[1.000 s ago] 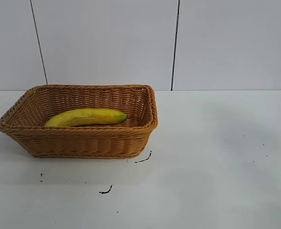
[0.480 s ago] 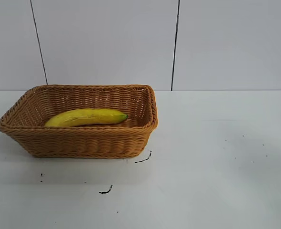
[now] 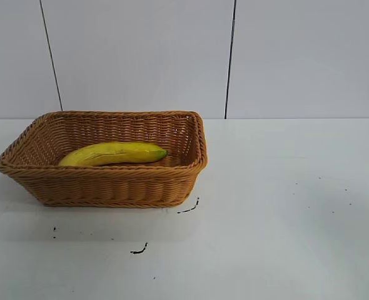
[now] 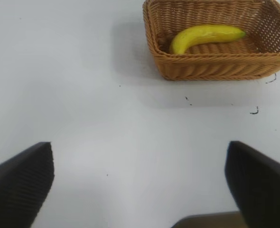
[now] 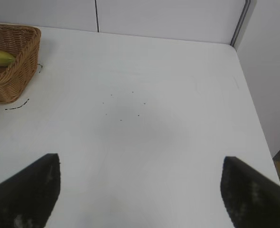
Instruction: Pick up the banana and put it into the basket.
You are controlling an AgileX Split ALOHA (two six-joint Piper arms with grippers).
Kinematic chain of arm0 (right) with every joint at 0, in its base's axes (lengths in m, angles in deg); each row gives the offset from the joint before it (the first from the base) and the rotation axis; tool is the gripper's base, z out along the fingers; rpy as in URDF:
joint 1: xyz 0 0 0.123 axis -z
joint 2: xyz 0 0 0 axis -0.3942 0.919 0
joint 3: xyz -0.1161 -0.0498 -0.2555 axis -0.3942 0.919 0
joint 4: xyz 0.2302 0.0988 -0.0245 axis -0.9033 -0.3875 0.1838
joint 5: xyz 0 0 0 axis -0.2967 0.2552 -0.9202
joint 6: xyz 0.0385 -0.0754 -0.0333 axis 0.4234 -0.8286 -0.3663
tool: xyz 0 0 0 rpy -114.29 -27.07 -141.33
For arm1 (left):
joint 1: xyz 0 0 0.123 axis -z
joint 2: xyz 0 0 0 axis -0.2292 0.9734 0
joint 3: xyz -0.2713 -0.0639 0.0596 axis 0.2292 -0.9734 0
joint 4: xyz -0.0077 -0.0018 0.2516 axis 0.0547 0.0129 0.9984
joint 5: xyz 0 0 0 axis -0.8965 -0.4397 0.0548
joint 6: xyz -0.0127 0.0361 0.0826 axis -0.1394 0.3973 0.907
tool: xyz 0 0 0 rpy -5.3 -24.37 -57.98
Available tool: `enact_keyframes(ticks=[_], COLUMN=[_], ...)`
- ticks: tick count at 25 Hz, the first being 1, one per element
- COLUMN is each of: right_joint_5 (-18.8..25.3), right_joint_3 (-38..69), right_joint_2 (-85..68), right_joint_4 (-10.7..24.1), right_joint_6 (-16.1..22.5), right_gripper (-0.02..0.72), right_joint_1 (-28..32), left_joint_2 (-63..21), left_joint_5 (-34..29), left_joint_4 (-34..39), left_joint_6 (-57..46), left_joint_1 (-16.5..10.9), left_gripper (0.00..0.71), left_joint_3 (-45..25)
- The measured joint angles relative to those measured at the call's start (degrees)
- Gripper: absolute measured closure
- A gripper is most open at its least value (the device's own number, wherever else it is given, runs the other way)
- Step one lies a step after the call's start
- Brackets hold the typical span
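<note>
Nearest each wrist camera, the left gripper (image 4: pixel 139 183) and the right gripper (image 5: pixel 140 190) hung above the bare white table (image 3: pixel 284 206) with fingers spread wide, holding nothing, both well away from the basket (image 3: pixel 103 185). Farther off, the banana (image 3: pixel 112 153) lay lengthwise inside the basket, greenish tip toward its right end.

Woven wicker basket (image 3: pixel 109 184), smooth glossy banana (image 3: pixel 112 153), matt table (image 3: pixel 284 206).

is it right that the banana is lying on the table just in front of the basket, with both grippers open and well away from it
Not quite. The banana lies inside the basket, not on the table; the exterior view shows it. The rest holds: the left gripper and right gripper are open and away from it.
</note>
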Motion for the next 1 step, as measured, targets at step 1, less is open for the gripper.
enact_keyframes(ticks=[1], right_joint_5=[0.0], right_joint_3=[0.0], right_joint_2=[0.0], right_joint_4=[0.0], right_joint_6=[0.0], right_gripper=[0.057], right_joint_1=[0.0], left_joint_2=[0.0], left_joint_5=[0.0], left_joint_4=[0.0], left_joint_6=[0.0], left_joint_1=[0.0], left_gripper=[0.015], left_joint_3=[0.0])
